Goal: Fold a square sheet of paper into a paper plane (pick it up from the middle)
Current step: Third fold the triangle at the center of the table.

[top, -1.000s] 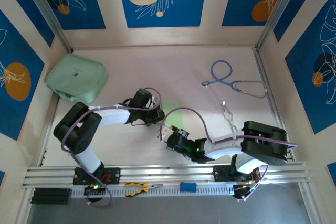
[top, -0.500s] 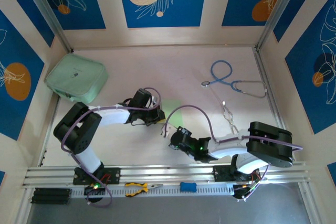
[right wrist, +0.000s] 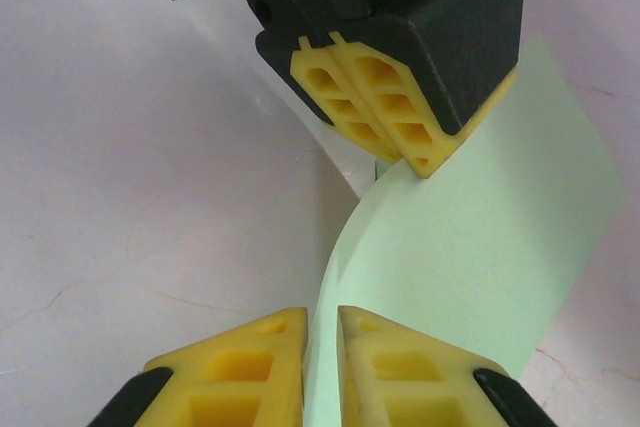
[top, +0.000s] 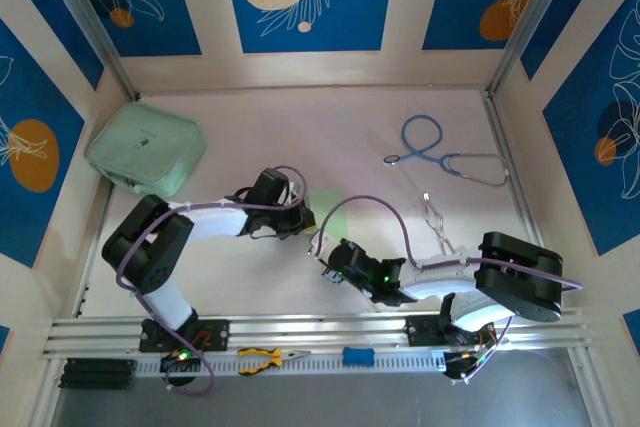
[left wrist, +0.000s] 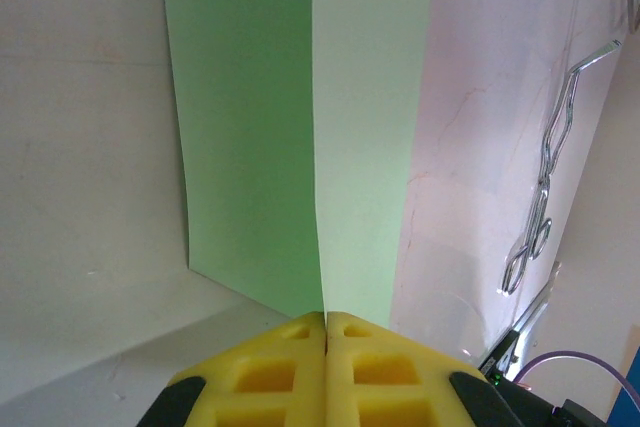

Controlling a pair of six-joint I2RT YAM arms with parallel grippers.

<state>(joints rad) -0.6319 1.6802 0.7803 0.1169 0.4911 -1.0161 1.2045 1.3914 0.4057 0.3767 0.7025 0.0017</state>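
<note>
Pinching one edge of the square sheet of paper point(left wrist: 250, 137), the left fingers point(left wrist: 300, 355) are pressed nearly together, with just the paper between them. The sheet is light green and sits about the middle of the desk point(top: 250, 127), a little toward the near edge. From the left wrist camera it stretches away from the fingers with a straight crease down its centre. The half on one side of the crease looks darker green, the other paler.

From the right wrist camera the sheet bows in a curve off the desk between the two arms. Its far end is clamped in the left fingers, and its near edge runs down into the slot between the right fingers point(right wrist: 250, 359). Those stand narrowly parted, a slim gap showing between them with the paper's edge in it.

A mint-green zip pouch point(top: 145, 154) lies in the far left corner of the desk. A blue stethoscope point(top: 440, 152) lies toward the far right corner. Metal forceps point(top: 437, 219) lie near the right edge, well apart from the paper. On the rail along the near edge rest yellow-handled pliers point(top: 265, 357) and a small blue object point(top: 357, 355).
</note>
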